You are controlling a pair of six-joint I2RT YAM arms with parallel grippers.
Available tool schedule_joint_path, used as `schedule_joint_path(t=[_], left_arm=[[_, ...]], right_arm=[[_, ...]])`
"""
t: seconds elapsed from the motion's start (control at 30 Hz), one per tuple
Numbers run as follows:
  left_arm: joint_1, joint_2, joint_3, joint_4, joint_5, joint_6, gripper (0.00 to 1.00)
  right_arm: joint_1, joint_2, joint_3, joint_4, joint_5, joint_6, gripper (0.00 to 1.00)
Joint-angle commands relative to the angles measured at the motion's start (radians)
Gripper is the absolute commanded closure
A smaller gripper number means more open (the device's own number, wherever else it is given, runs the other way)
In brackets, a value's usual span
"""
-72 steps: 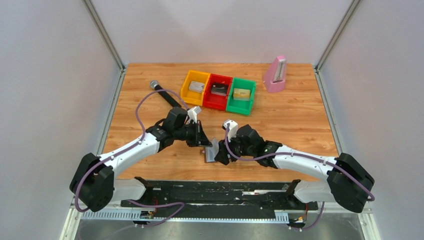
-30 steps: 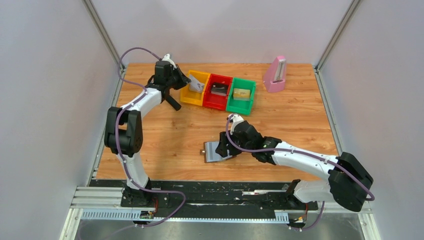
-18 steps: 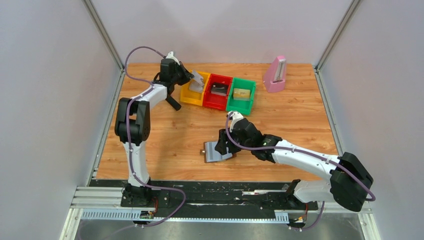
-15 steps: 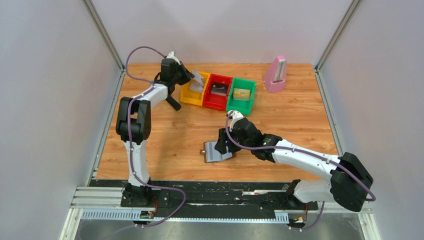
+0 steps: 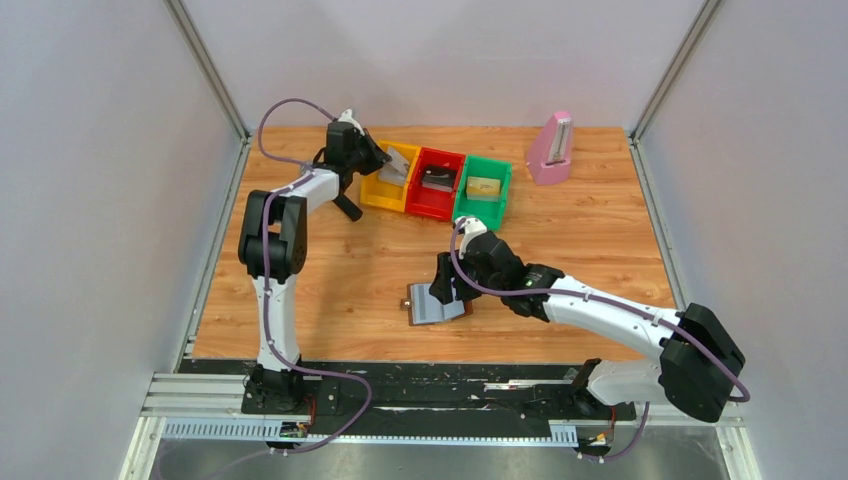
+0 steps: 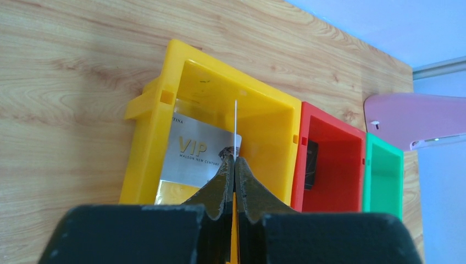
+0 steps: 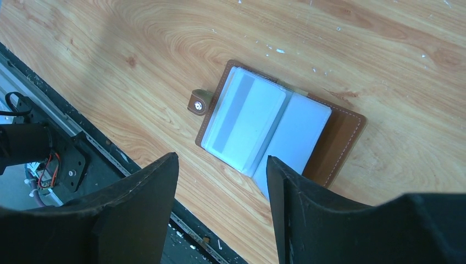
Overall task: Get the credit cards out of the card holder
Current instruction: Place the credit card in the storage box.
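The card (image 6: pixel 236 125) pinched in the left gripper (image 6: pixel 235 160) shows the wrist camera only its thin edge, so its face can't be read. The fingers (image 6: pixel 220 184) cover the lower end of the silver VIP card (image 6: pixel 192 149) in the yellow bin (image 6: pixel 147 137). The pink metronome (image 6: pixel 412 118) runs off the right edge. From overhead, the right gripper (image 5: pixel 447 291) hides part of the card holder (image 5: pixel 424 309), and a dark item lies in the red bin (image 5: pixel 430 211) and a gold-coloured one in the green bin (image 5: pixel 478 217).
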Motion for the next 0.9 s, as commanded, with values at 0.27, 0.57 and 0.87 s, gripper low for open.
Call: schedule_joint_path(t=[0.27,0.57,0.87], left_arm=[[0.006,0.037,0.080,-0.014,0.017,0.020,0.80],[0.006,0.034,0.112,-0.066,-0.004,0.055,0.67],[0.006,0.038,0.170,-0.140,-0.032,0.104,0.60]], right_arm=[[-0.022,0.013,0.040,0.010,0.015,-0.023,0.39],[-0.035,0.007,0.037,0.006,0.013,-0.021,0.38],[-0.037,0.003,0.047,-0.002,0.011,-0.023,0.38]])
